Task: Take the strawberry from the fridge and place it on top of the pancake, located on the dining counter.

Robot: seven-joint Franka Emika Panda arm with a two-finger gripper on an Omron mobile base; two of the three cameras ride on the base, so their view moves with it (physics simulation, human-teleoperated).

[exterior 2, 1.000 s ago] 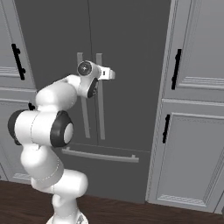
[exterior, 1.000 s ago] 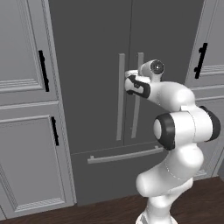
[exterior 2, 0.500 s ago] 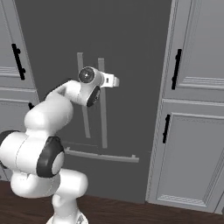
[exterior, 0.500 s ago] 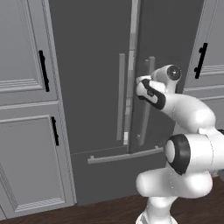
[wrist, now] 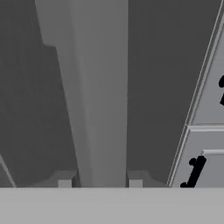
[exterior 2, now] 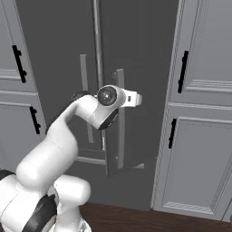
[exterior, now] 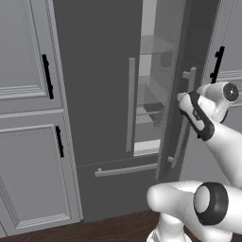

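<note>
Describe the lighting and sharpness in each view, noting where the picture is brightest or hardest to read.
Left base view: flat, even light; brightest is the white robot arm, with the fridge interior visible through the open gap, its shelves soft. Right base view: dim, dark doors, no glare. Hand view: the pale door handle looms large and blurred, edges soft.

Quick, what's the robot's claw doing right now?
Gripper: shut on the fridge door's handle; that door is part open.
</note>
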